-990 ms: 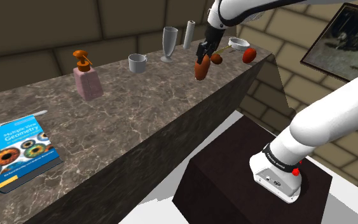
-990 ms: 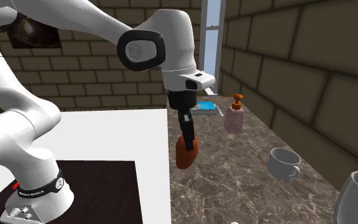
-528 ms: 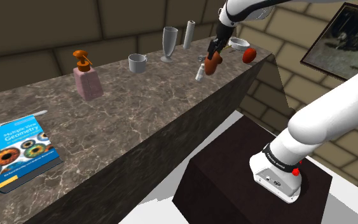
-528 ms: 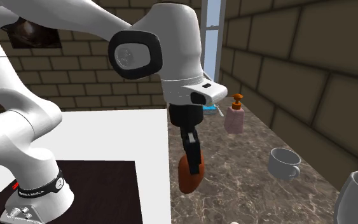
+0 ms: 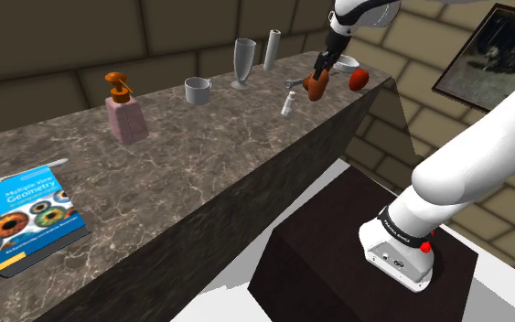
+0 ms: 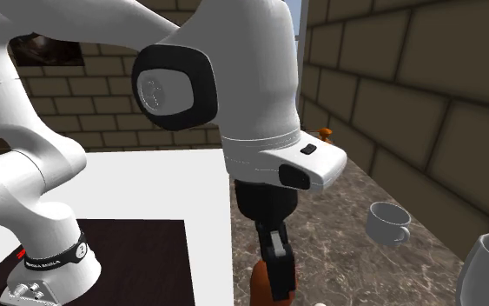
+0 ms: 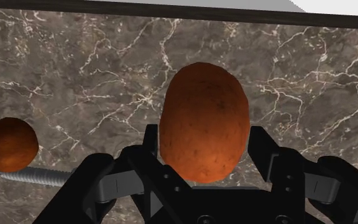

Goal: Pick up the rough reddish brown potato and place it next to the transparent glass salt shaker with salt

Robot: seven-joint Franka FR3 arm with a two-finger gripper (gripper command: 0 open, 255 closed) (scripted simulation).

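Tool (image 7: 204, 135): closed on the potato (image 7: 203, 108), one black finger pressed to each flank; it touches nothing else.
Counter (image 5: 200, 165): dark veined stone carrying the goods; the tool hangs over its far end in the shoulder view.
Potato: rough, reddish brown, gripped near its upper end, lower end pointing down; appears lifted clear of the counter, near the salt shaker (image 5: 286, 104) on the shoulder view's right.
Salt shaker: small, clear, upright near the counter's front edge; apart from the potato.
Done: pick-up, judged complete; carry toward the shaker looks nearly finished.
Left: lower the potato beside the shaker, open the tool, withdraw.
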